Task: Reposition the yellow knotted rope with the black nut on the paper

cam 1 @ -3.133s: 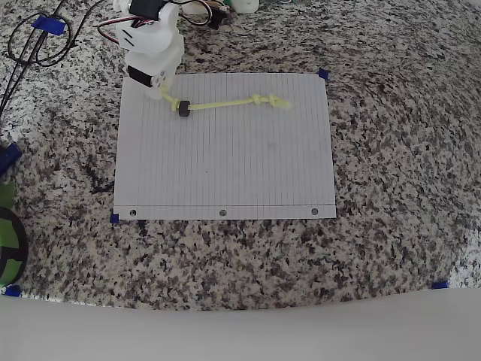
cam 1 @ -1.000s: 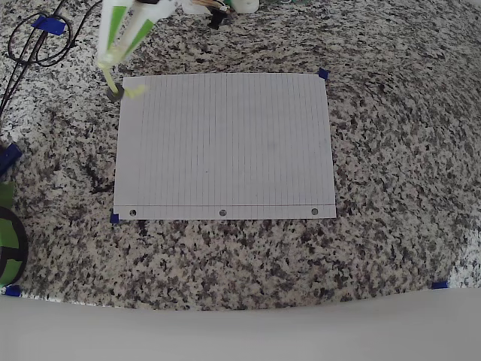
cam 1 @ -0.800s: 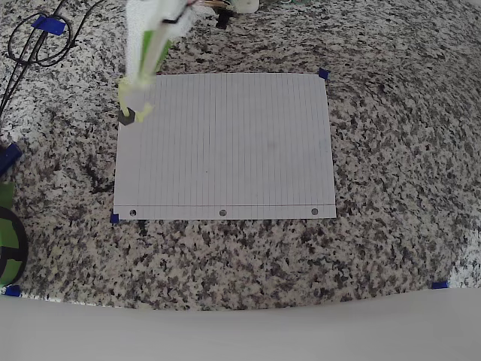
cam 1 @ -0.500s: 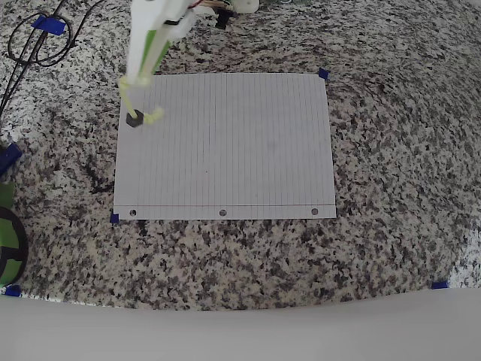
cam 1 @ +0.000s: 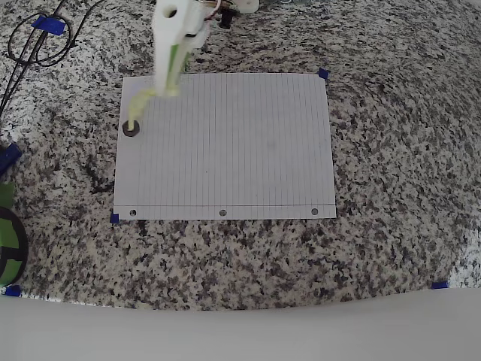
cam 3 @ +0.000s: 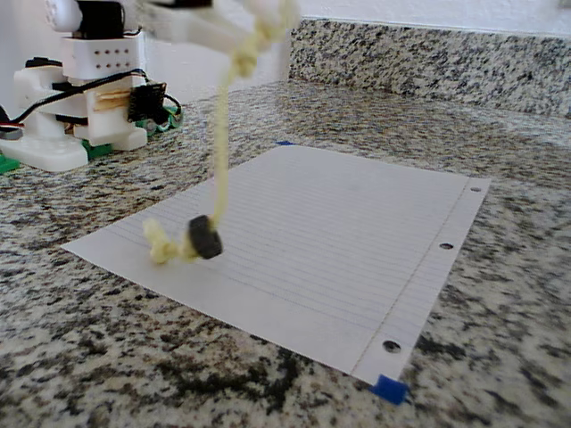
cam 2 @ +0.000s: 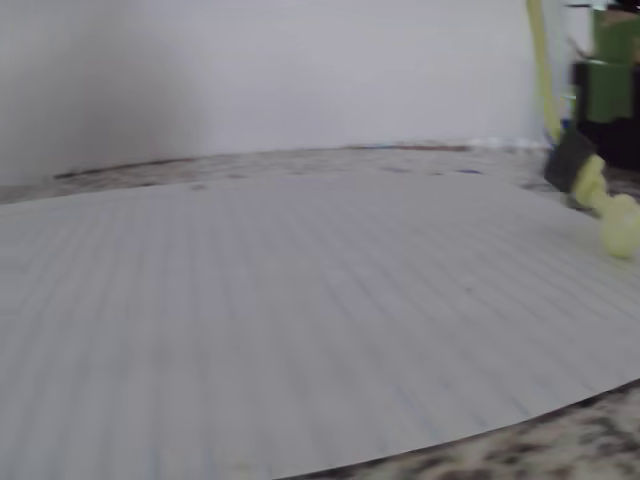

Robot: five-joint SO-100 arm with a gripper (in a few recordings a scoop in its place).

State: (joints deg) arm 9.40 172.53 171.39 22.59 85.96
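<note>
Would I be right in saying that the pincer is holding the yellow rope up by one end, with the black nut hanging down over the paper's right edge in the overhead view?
Not quite: the black nut hangs near the paper's left edge, as the overhead view shows. The rest holds: the pincer holds the yellow rope up by one end.

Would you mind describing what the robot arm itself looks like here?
The arm is white moulded plastic with bright green panels on the gripper. In the fixed view, its white base has black motor blocks, black cables and a perforated panel.
</note>
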